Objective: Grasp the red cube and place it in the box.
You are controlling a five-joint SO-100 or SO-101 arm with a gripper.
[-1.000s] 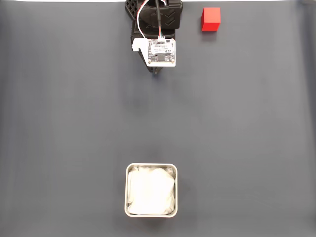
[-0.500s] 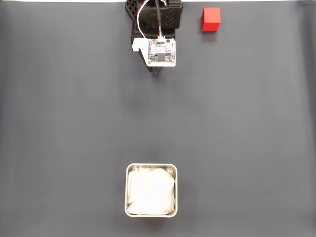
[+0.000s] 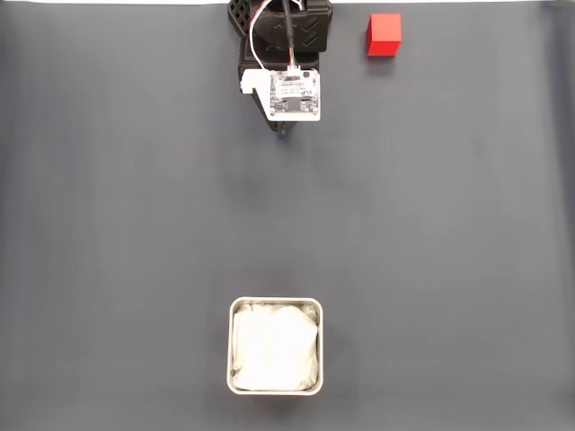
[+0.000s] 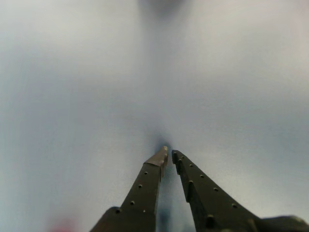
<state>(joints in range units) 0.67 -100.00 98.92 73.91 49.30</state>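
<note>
Plain dark grey tabletop (image 3: 135, 224)

In the fixed view the camera board (image 3: 294, 93) hides the hand.

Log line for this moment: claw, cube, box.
claw: shut, empty, near arm base | red cube: on mat, top right in fixed view, untouched | box: bottom centre, no cube inside

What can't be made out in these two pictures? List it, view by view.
- Fixed view: the end effector's fingers sit under the white camera board; only a dark tip pokes out below it.
- Fixed view: the arm's base is cut off by the top edge.
- Fixed view: the white lining covers the floor of the box.
- Wrist view: the end effector is nearly shut, empty; the surface is blurred, and a faint red smear at the bottom edge is unidentifiable.
</note>
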